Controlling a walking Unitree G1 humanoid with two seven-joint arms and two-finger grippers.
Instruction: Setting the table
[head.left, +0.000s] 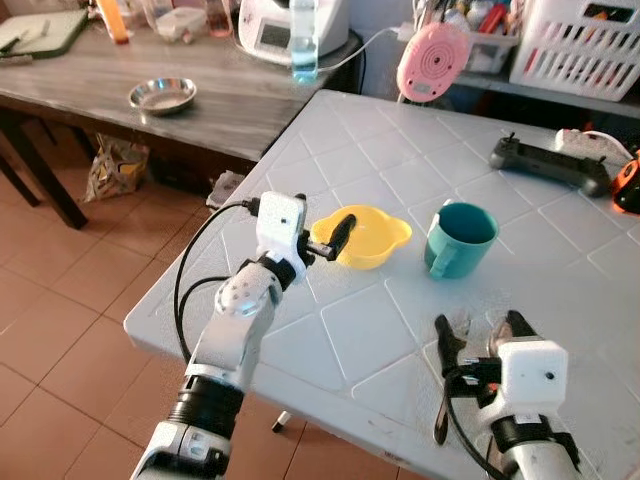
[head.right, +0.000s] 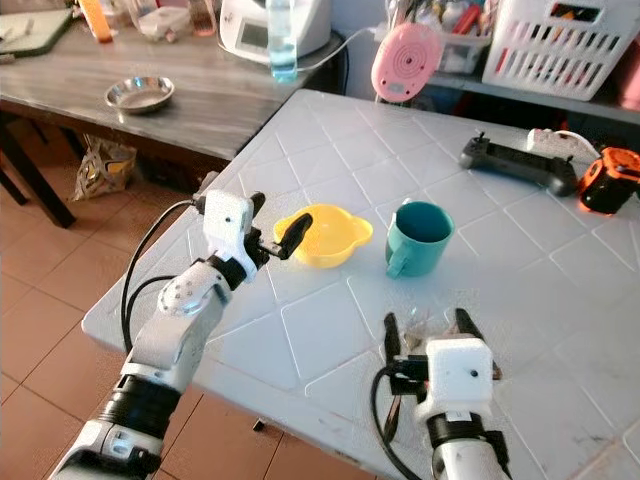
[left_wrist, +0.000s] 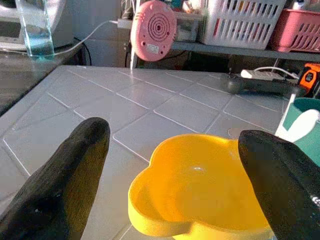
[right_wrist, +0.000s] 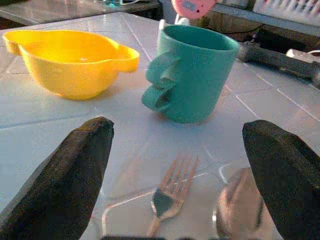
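Yellow bowl (head.left: 365, 238) sits on white table (head.left: 400, 150) beside teal mug (head.left: 458, 238), near wide-open, empty left gripper (head.left: 325, 235); judged light, rigid, slick plastic, best pinched at rim or ear; right gripper (head.left: 480, 345) spread empty over fork (right_wrist: 167, 200).

Each arm is a silver, rounded shell that narrows toward the wrist, with a ribbed black ring at the forearm joint and small dark screw holes dotting the casing. A white boxy block caps each wrist. A black cable loops out from the left arm and back in; a shorter one curls beside the right wrist. The left hand (head.left: 322, 241) and right hand (head.left: 478, 339) each carry two long, matte black fingers (left_wrist: 60, 185) with blunt, rounded tips
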